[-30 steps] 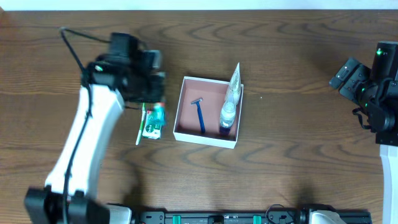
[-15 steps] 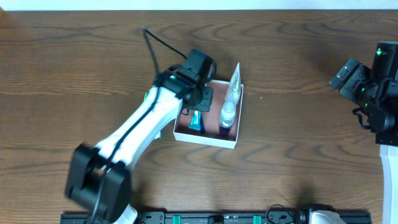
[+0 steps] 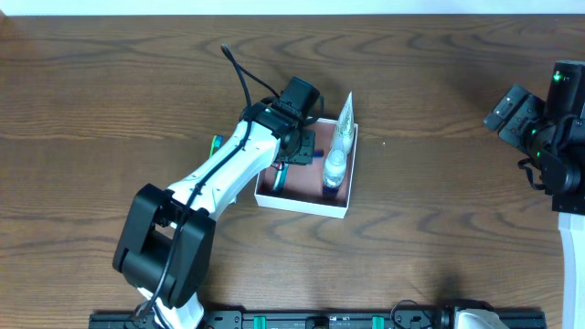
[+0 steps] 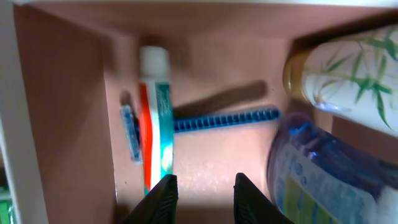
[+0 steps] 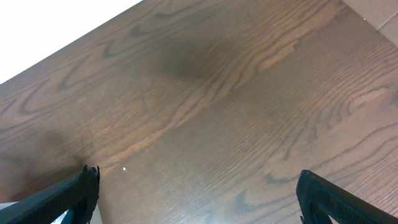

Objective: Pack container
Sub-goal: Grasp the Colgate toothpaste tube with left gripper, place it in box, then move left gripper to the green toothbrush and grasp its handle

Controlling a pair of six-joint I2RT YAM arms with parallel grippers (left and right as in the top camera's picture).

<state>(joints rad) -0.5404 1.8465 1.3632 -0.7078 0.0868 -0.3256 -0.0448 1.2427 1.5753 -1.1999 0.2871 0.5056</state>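
Print on the bottle label (image 4: 297, 182) blurred, nothing legible.

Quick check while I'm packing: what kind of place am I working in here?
Probably a robot test bench, not a home: a wood-grain table, a black mounting rail along its near edge, and toiletries such as a toothpaste tube and razor staged in the container.

There was one container (image 3: 302, 206), one razor (image 4: 224, 118), one toothpaste tube (image 4: 155, 124), one clear bottle (image 4: 317, 174) and one bamboo-print pouch (image 4: 348, 68).
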